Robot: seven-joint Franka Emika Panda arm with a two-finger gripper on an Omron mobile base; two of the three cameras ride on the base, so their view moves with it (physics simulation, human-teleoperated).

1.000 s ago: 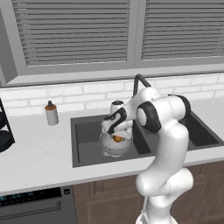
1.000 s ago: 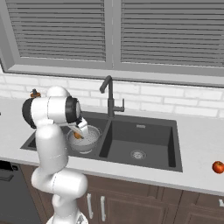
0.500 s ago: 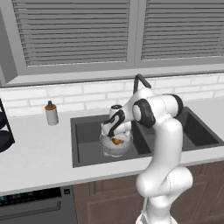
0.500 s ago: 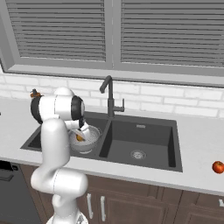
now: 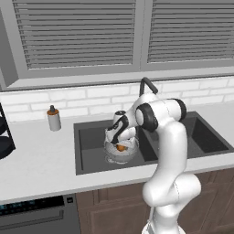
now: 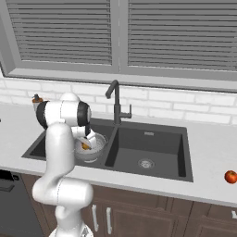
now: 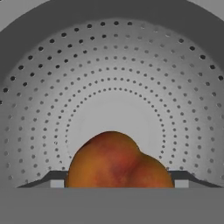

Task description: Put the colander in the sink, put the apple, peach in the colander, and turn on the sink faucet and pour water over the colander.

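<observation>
The colander stands in the left basin of the dark sink. My gripper reaches down into it, shut on the orange-red peach, which hangs just above the perforated bottom. The red apple lies on the counter far right of the sink. Behind the divider between the basins rises the sink faucet. No water runs.
A small bottle with a dark cap stands on the counter left of the sink. A black rack sits at the far left edge. The larger right basin holds nothing but its drain.
The arm's elbow has swung a little to the left in the left base view. The hand with the peach has stayed over the colander.
</observation>
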